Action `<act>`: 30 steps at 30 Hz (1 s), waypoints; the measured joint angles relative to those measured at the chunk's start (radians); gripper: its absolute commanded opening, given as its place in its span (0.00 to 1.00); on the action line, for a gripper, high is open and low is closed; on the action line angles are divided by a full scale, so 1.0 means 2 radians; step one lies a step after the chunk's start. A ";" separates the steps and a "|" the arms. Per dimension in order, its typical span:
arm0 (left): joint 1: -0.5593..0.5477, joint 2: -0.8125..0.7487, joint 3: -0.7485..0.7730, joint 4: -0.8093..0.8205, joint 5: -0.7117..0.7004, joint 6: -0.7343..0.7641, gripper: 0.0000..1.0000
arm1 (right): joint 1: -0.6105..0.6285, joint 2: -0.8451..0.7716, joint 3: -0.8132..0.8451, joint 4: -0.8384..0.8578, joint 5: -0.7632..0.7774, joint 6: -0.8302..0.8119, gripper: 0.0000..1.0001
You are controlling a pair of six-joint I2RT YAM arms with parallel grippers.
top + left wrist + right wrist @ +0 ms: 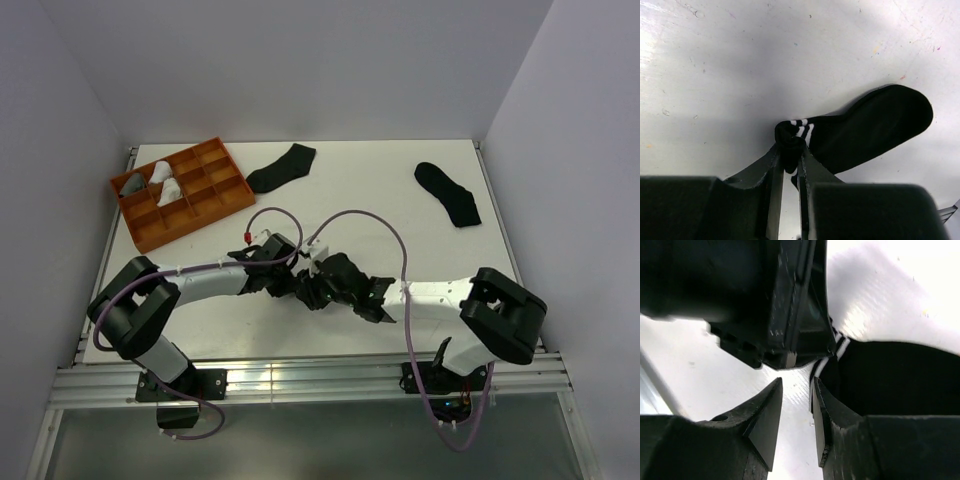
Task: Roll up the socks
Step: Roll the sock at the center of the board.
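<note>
The two arms meet over the near middle of the bench (380, 180), their wrists crowded together. The left hand (790, 150) is clamped on the bunched cuff end of a black striped sock (875, 125): in the left wrist view both fingers press in on a small dark wad of fabric with white stripes just beyond it, and the rest of the sock fans out flat on the bench toward the right of that view. The right hand (796, 390) has its fingers apart, with bare bench showing in the gap and nothing between them. In the right wrist view the sock lies just to the right of its right finger (832, 425), and the left hand's body looms close above. Well away at the far left stands an orange tray (215, 185) of compartments, with white socks (165, 180) and a grey sock (132, 184) in its left-hand cells. A plain black sock (282, 167) lies flat just right of the tray, and a second black sock (448, 192) lies flat at the far right.
</note>
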 measured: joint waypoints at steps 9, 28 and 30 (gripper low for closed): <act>0.000 0.002 0.004 -0.006 0.000 0.000 0.20 | 0.037 0.063 0.007 -0.013 0.071 -0.016 0.35; 0.031 -0.068 -0.065 -0.008 -0.008 -0.029 0.22 | 0.055 0.132 0.080 -0.025 0.094 -0.065 0.40; 0.033 -0.065 -0.063 -0.008 -0.009 -0.030 0.23 | 0.056 0.137 0.083 -0.024 0.100 -0.065 0.36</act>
